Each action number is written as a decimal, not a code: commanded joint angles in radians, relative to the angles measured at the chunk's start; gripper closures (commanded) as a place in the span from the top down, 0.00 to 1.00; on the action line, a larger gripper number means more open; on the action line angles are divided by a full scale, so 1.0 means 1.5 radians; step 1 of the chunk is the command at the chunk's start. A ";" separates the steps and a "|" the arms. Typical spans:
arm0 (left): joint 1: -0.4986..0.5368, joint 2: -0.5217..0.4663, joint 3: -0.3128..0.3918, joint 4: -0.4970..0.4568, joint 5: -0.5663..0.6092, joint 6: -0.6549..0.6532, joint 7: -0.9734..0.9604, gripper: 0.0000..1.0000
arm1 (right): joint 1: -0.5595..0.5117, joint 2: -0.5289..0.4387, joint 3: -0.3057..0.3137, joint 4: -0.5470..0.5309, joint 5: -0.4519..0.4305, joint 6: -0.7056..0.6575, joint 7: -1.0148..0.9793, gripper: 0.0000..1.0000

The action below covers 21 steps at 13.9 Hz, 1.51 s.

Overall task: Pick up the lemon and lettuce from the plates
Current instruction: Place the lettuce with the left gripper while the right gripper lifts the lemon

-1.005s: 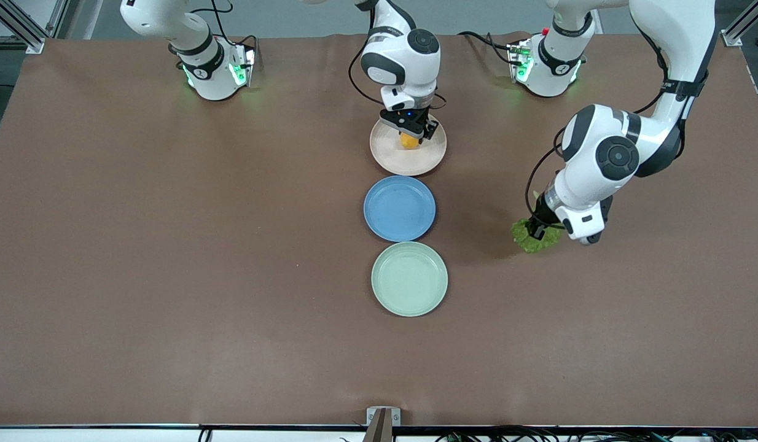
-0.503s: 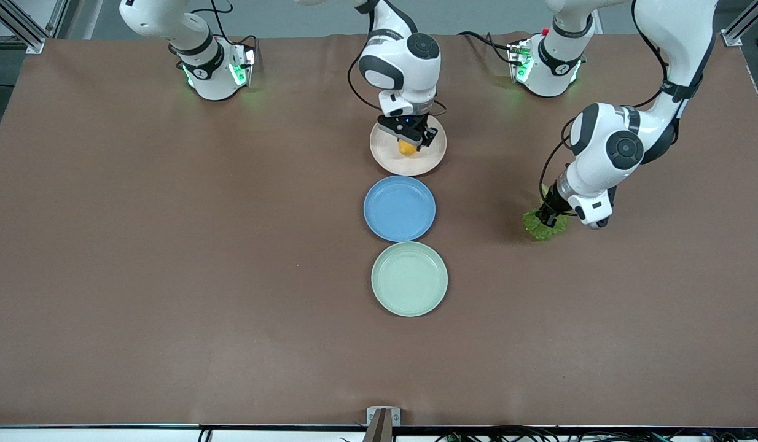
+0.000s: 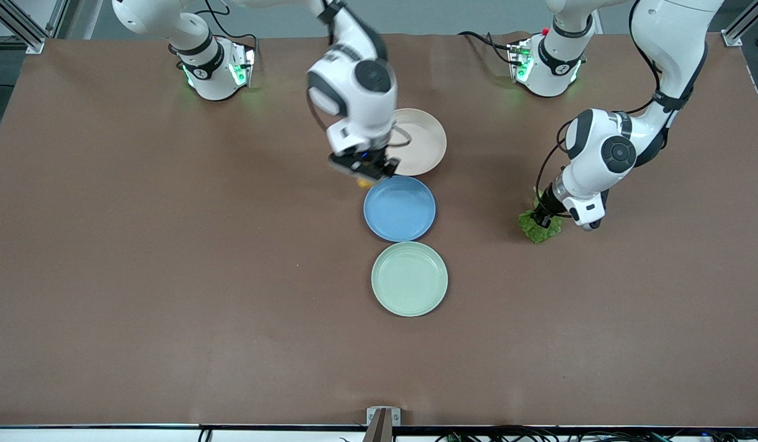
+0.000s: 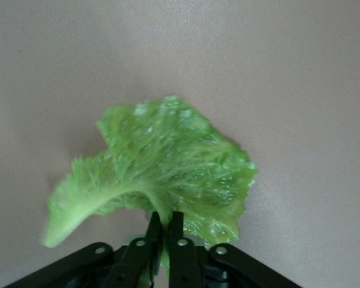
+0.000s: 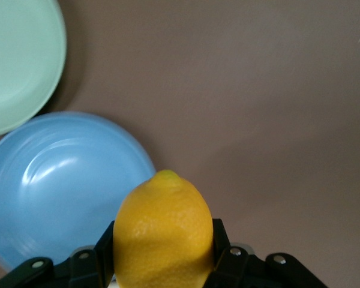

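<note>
My right gripper (image 3: 365, 174) is shut on the yellow lemon (image 5: 163, 231) and holds it in the air over the table beside the rim of the blue plate (image 3: 399, 208); only a sliver of lemon (image 3: 362, 182) shows in the front view. The beige-pink plate (image 3: 423, 146) is bare, and so is the mint green plate (image 3: 409, 279). My left gripper (image 3: 540, 219) is shut on the crinkly green lettuce (image 4: 162, 174), held low over the bare table toward the left arm's end; the leaf (image 3: 539, 228) hangs under it.
The three plates lie in a row down the middle of the brown table, the blue one between the other two. In the right wrist view the blue plate (image 5: 60, 186) and the mint plate (image 5: 18, 60) show beneath the lemon. The arm bases (image 3: 213, 67) stand at the back edge.
My right gripper has lifted the lemon off the beige-pink plate and carried it toward the blue plate's rim. My left gripper with the lettuce has moved down closer to the table.
</note>
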<state>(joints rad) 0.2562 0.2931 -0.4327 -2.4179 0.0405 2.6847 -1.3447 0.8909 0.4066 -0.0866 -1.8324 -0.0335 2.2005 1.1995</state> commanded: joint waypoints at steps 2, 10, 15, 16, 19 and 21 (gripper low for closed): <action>0.015 -0.011 -0.008 0.001 0.034 0.012 -0.003 1.00 | -0.138 -0.079 0.016 -0.102 0.000 0.013 -0.208 0.00; 0.015 -0.040 -0.013 0.087 0.037 0.008 0.006 1.00 | -0.417 -0.144 0.016 -0.214 0.000 0.030 -0.617 0.01; 0.014 -0.062 -0.014 0.110 0.037 -0.053 0.331 1.00 | -0.514 -0.157 0.016 -0.294 0.000 0.116 -0.757 0.01; 0.016 -0.063 -0.013 0.124 0.036 -0.097 0.423 1.00 | -0.529 -0.155 0.016 -0.307 0.001 0.134 -0.781 0.01; 0.041 -0.070 -0.011 0.188 0.036 -0.241 0.607 1.00 | -0.542 -0.145 0.017 -0.359 0.007 0.208 -0.801 0.01; 0.048 -0.085 -0.009 0.223 0.034 -0.320 0.674 1.00 | -0.536 -0.132 0.019 -0.371 0.025 0.245 -0.801 0.01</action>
<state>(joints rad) 0.3093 0.1982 -0.4409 -2.1314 0.0855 2.3138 -0.4329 0.0938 0.2190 -0.0813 -2.3458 -0.0275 2.5158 0.0111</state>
